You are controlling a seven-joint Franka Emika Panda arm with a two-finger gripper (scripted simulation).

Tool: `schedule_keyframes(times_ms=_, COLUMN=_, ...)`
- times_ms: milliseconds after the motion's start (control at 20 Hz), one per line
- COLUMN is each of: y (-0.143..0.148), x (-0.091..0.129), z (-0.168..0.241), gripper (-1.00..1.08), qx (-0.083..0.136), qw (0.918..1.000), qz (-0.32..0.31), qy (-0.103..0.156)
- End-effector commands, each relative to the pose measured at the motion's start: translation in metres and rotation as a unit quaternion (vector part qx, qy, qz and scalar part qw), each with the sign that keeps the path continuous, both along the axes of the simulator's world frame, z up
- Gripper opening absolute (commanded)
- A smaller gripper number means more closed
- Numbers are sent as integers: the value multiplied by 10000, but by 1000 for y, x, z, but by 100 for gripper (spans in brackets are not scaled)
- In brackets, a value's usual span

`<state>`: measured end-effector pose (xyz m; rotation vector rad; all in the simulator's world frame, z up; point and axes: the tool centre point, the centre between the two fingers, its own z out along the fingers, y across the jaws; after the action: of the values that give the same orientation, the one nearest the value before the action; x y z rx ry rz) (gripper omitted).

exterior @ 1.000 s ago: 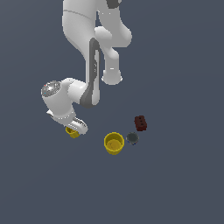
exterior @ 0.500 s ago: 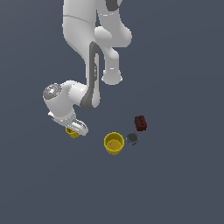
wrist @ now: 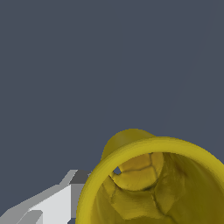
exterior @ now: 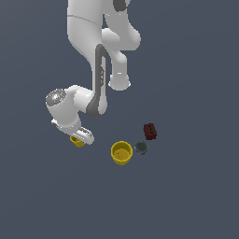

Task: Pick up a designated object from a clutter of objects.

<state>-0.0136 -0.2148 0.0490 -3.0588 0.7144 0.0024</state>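
Observation:
The small yellow cup [exterior: 76, 141] sits on the floor at the exterior view's left, mostly hidden under my gripper [exterior: 80, 138]. In the wrist view the small yellow cup [wrist: 153, 175] fills the lower right of the frame, its open mouth facing the camera. One light grey finger [wrist: 61, 197] lies against the outside of its wall; the other finger is hidden. The larger yellow cup [exterior: 122, 152], the tiny dark grey cup [exterior: 141, 148] and the dark red-brown block [exterior: 150, 131] stand apart toward the exterior view's right.
The arm's white base and upper links [exterior: 100, 42] rise behind the objects. The floor is a plain dark blue-grey surface [exterior: 186, 196].
The wrist has sunk slightly onto the small yellow cup. The cup and the other objects have not moved.

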Motion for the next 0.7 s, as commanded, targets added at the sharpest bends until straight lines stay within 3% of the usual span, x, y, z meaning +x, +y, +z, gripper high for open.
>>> schedule_keyframes(times_ms=0, y=3, x=2, z=5, gripper=-100, qx=-3, qw=10000, qz=3, qy=-10)
schedule_keyframes(times_ms=650, y=49, x=22, z=92, gripper=-100, qx=-9, qw=10000, qz=-4, qy=-6)
